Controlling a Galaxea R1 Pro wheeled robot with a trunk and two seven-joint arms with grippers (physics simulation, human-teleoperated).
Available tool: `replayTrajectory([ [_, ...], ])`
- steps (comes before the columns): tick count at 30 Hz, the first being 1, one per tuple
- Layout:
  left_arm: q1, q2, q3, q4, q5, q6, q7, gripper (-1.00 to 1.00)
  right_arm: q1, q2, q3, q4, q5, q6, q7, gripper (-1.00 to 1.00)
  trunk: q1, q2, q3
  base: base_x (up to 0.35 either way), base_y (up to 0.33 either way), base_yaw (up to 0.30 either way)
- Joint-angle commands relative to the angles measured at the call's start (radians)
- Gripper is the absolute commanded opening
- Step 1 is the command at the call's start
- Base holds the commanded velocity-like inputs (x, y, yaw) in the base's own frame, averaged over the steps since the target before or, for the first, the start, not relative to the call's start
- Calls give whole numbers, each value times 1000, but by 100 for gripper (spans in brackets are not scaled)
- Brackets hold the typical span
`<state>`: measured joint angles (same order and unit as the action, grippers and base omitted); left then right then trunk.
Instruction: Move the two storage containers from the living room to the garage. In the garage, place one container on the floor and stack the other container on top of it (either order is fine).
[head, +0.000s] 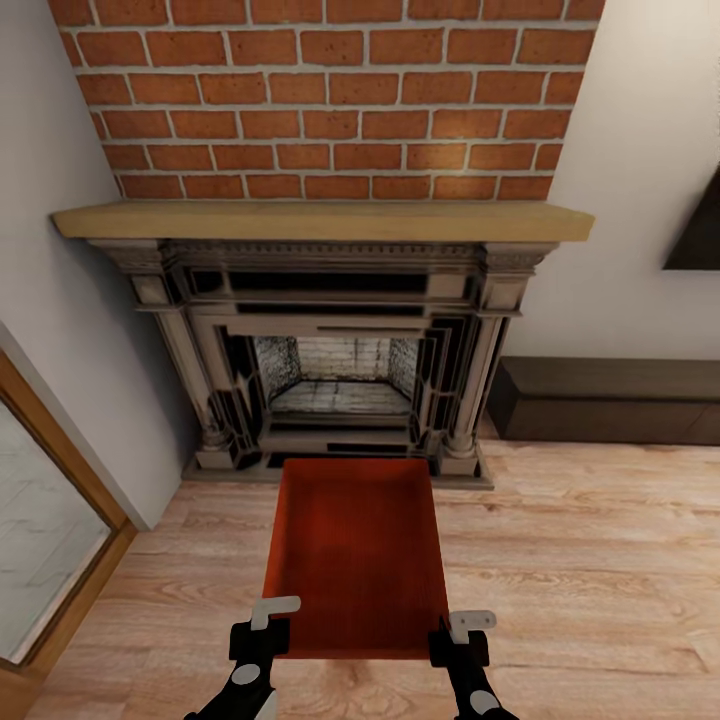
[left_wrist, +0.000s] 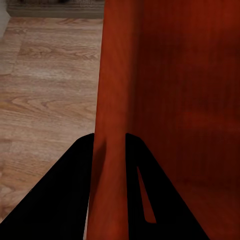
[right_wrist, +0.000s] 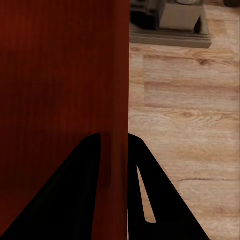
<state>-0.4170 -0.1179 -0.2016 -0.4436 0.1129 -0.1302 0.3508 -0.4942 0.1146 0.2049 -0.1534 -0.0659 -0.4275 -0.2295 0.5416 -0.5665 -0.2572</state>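
One red-orange open-topped storage container (head: 355, 550) is held in front of me in the living room, just before the fireplace. My left gripper (head: 270, 628) is shut on its left wall near the near corner. The left wrist view shows that thin wall (left_wrist: 112, 100) pinched at the gripper (left_wrist: 109, 142). My right gripper (head: 462, 636) is shut on the right wall near the near corner, and the right wrist view shows that wall (right_wrist: 112, 90) clamped at the gripper (right_wrist: 114, 140). A thin shadow lies under the container's near edge. The garage is out of view.
The dark ornate fireplace (head: 340, 350) under red brick (head: 330, 95) stands straight ahead. A wood-framed glass door (head: 50, 520) is at the left. A low dark cabinet (head: 610, 400) runs along the right wall. Light wood plank floor (head: 600, 560) spreads to the right.
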Motion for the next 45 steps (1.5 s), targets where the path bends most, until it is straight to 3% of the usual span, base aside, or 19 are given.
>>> replayTrajectory([
  [1, 0, 0, -10, 5, 29, -3, 10, -100, -1, 0, 8, -15, -8, -91, -1, -100, 0, -1, 0, 0, 0, 0],
  [45, 0, 0, -10, 5, 28, -3, 10, -100, -1, -1, 8, -15, -6, -91, -1, -100, 0, -1, 72, 0, 0, 0],
])
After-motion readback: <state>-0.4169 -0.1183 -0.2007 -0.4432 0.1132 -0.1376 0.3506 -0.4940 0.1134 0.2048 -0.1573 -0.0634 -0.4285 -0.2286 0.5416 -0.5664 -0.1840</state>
